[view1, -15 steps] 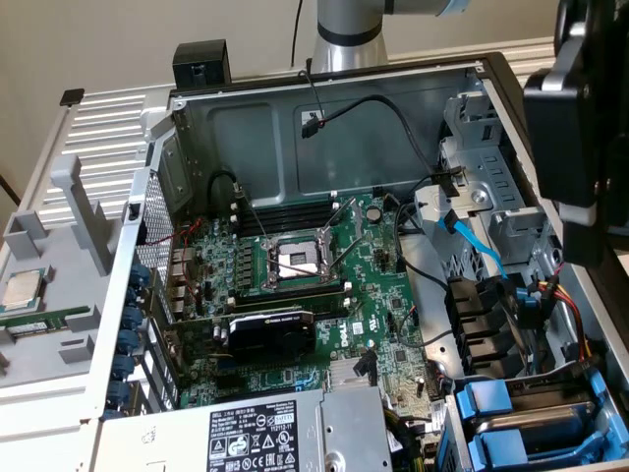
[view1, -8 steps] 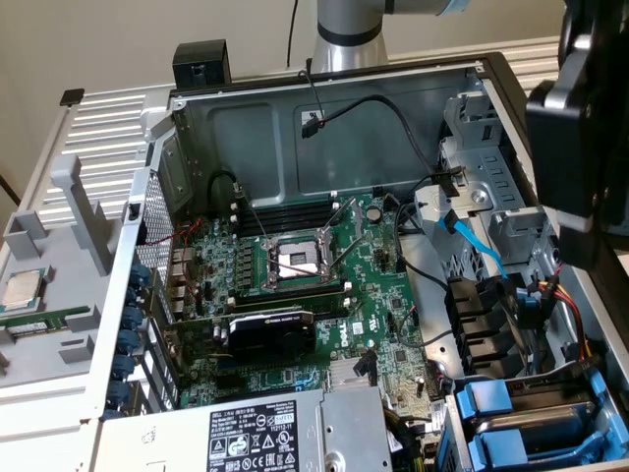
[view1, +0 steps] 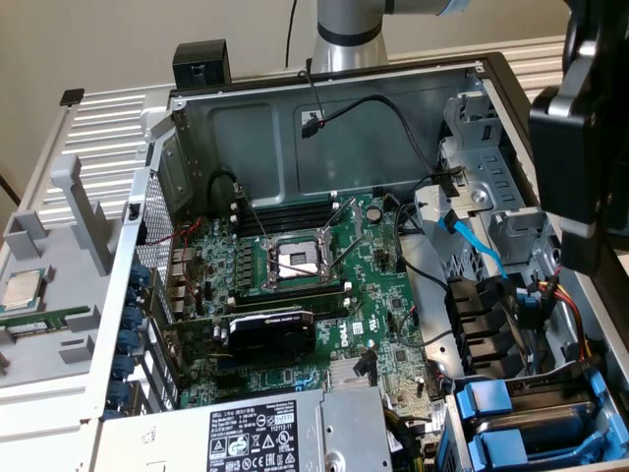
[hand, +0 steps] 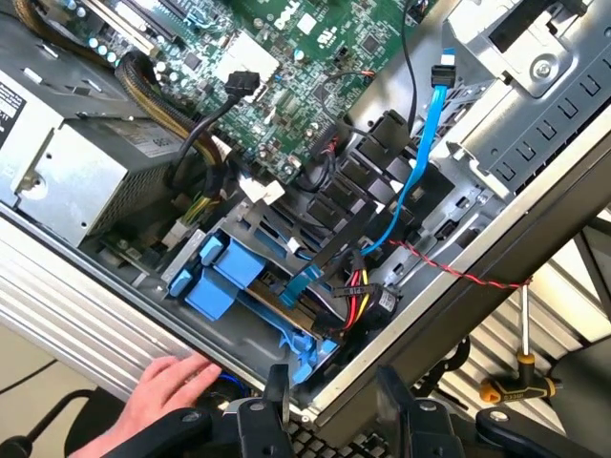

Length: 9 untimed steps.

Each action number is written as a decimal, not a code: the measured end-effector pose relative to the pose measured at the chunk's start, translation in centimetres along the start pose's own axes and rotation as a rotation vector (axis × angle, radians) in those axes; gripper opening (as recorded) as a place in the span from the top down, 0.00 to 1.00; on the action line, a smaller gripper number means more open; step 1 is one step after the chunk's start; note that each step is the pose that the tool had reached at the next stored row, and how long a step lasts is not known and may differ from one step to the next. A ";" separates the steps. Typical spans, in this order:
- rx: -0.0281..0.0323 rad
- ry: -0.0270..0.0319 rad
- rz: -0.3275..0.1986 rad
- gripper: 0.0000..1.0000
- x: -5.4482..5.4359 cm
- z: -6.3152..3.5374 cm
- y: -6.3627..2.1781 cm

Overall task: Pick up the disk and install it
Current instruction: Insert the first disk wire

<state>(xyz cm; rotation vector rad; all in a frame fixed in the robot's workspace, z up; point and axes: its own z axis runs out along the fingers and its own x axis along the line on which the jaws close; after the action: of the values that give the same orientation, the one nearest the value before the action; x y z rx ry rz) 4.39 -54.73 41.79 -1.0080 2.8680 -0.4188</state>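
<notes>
The claw (hand: 332, 382) stands released and empty; just ahead, the blue-framed disk (hand: 221, 279) seems already seated in the drive bay (hand: 272, 229).

The exterior view looks steeply down from above into the open computer case (view1: 324, 108), with the arm (view1: 349, 29) rising at its far side. The wrist view hangs close over the case's drive corner, tilted, looking past the hand (hand: 331, 382). Both views take in the blue drive brackets (view1: 486, 398) (hand: 215, 277), the blue cable (view1: 477, 246) (hand: 425, 143), the green board (view1: 383, 315) (hand: 315, 48) and the power supply (view1: 344, 433) (hand: 76, 181).
</notes>
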 end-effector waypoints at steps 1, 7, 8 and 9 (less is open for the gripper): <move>0.0000 0.0000 0.000 0.51 0.0 0.00 0.00; 0.0000 0.0000 0.000 0.51 0.0 0.00 0.00; 0.0000 0.0000 0.000 0.51 0.0 0.00 0.00; 0.0000 0.0000 0.000 0.51 0.0 0.00 0.00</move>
<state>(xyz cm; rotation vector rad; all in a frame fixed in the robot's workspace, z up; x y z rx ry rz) 4.39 -54.73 41.79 -1.0079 2.8679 -0.4188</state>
